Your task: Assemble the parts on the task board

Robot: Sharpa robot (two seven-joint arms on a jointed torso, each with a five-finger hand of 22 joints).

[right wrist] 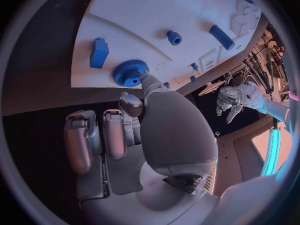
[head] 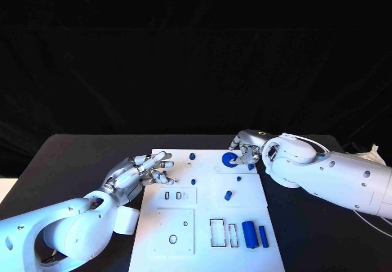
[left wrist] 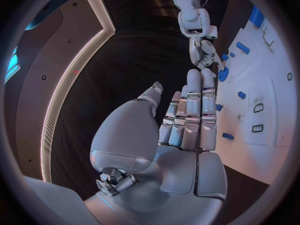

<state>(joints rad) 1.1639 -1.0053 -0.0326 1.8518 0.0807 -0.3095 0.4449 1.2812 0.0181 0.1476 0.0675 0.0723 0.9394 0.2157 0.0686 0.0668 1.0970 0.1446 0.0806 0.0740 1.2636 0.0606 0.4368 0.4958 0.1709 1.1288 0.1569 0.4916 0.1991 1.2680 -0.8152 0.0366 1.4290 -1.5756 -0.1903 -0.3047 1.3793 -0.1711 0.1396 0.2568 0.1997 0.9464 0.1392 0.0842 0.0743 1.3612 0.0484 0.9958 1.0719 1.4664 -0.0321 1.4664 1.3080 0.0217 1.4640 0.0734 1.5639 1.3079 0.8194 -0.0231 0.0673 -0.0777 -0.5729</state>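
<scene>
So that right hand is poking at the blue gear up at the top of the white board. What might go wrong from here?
1. The right hand seems to touch the blue gear with a single fingertip, other fingers curled back. A contact that light may push the gear sideways instead of gripping it.
2. The gear sits near the far edge of the task board, so a slide could carry it onto the black table.
3. A small blue block lies near the gear and might get knocked.
</scene>
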